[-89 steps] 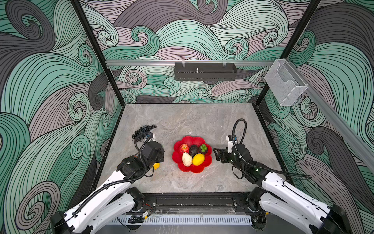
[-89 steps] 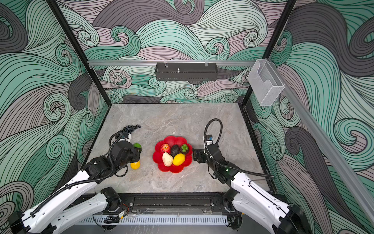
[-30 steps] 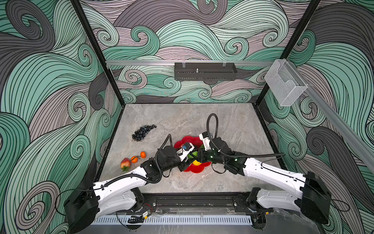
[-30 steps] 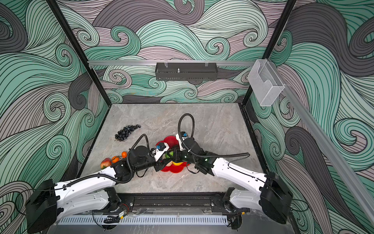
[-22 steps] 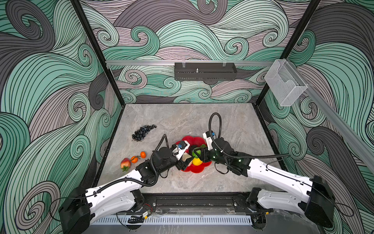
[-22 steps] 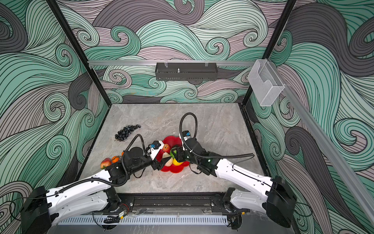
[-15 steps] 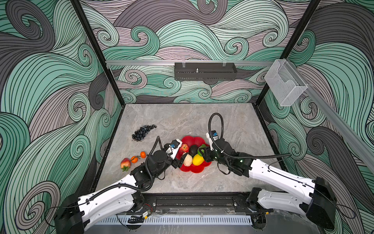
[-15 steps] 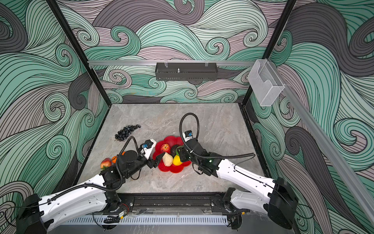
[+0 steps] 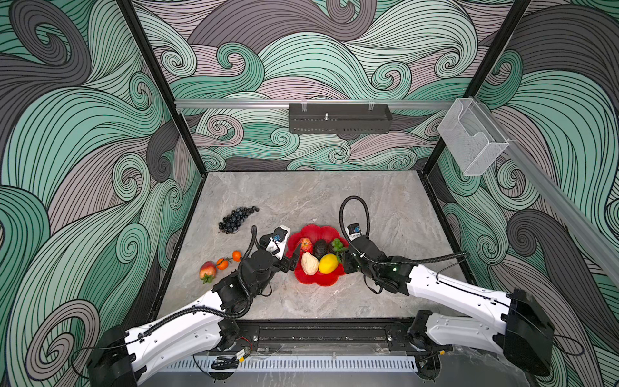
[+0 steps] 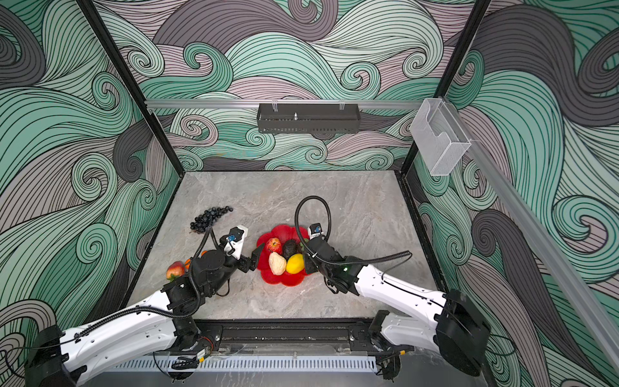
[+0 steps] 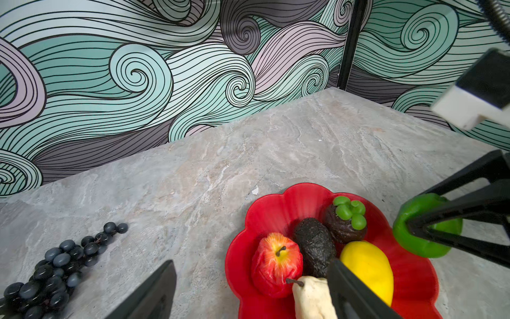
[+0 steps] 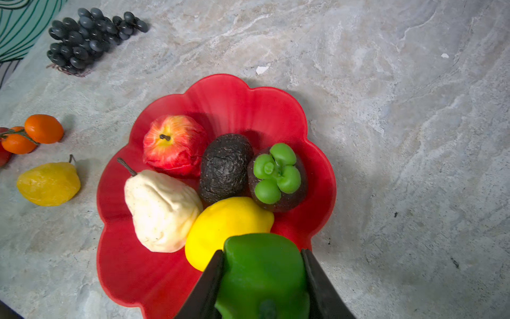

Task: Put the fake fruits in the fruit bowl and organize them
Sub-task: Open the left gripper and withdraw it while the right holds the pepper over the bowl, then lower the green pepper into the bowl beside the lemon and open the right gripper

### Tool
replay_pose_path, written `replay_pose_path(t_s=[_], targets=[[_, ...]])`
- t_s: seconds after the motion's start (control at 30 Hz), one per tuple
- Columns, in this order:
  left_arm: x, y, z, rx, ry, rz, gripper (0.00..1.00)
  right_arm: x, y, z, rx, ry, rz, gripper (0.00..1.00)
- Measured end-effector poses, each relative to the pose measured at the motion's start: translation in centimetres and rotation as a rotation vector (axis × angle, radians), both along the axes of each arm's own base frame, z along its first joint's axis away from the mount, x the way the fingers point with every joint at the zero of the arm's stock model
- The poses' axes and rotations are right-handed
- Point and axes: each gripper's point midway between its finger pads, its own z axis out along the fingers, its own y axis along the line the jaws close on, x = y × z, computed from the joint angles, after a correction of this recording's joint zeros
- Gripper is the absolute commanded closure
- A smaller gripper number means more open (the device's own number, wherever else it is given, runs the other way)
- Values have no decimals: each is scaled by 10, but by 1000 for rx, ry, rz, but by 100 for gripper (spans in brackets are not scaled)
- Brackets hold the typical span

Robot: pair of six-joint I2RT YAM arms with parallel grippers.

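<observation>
The right gripper [image 12: 262, 254] is clamped on a glossy green fruit [image 12: 262, 273], one black jaw pressed to each flank, the stem end facing the wrist camera. It hangs at the edge of the red fruit bowl [image 12: 229, 88], just beside the lemon [image 12: 226, 221]. Whether it is fully over the dish or just outside the rim I cannot tell. Beyond the lemon the bowl is crowded: pear [image 12: 160, 210], apple [image 12: 174, 140], avocado [image 12: 225, 165] and a dark mangosteen [image 12: 277, 176] with a green cap sit touching one another. I judge the release turns on where bare red is left: a strip along the near rim beside pear and lemon, and the far petals behind apple and avocado. The near strip is the closer, lying toward the left arm from the held fruit. The left gripper [image 9: 290, 258] stands at the opposite rim, jaws wide apart and holding nothing, with its fingers [image 11: 350, 292] short of the pear. Everything outside the bowl lies on the left arm's side of the marble tabletop [image 9: 318, 194]. A stemmed yellow fruit [image 12: 49, 183] sits close to the rim, shown only in the right wrist view. Two oranges [image 9: 229, 259] and a red fruit [image 9: 207, 269] lie farther out. The grape bunch [image 9: 236, 219] is farthest back, its long axis running diagonally away from that arm.
</observation>
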Motion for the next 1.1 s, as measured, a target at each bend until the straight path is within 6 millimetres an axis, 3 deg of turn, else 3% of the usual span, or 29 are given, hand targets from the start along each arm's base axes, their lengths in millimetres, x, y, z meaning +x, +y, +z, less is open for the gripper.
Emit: replay_pose_path(t_s=[0.33,0.73,1.1], targets=[[2,3,-1,7,-1,20,13,-5,-7,-28,-38,47,-16,68],[3,3,-3,15,4,26,13,-8,4,-42,-4,97,-5,63],[4,6,-3,15,1,41,13,-9,8,-40,24,109,-4,44]])
